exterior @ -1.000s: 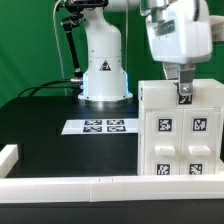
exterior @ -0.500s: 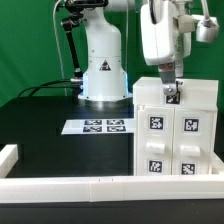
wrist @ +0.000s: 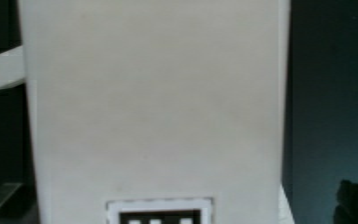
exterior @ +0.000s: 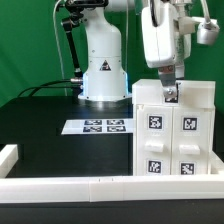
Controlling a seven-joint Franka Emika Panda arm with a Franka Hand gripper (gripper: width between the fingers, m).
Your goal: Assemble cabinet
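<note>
The cabinet (exterior: 170, 140) is a tall white box standing at the exterior view's right, just behind the front rail. Its front shows several black-and-white tags on the door or drawer faces. My gripper (exterior: 170, 93) comes straight down onto the cabinet's top edge, and its fingers are open at the top wall. In the wrist view the cabinet's white panel (wrist: 158, 100) fills almost the whole picture, with one tag (wrist: 158, 213) at the edge. My fingers show at the bottom corners of the wrist view.
The marker board (exterior: 100, 126) lies flat on the black table to the left of the cabinet. A long low white rail (exterior: 70, 186) edges the table's front, with a raised end at the left (exterior: 8, 157). The robot base (exterior: 103, 70) stands behind.
The gripper and the cabinet moved together toward the exterior view's left and the cabinet turned a little. Over the last half second they have barely moved.
</note>
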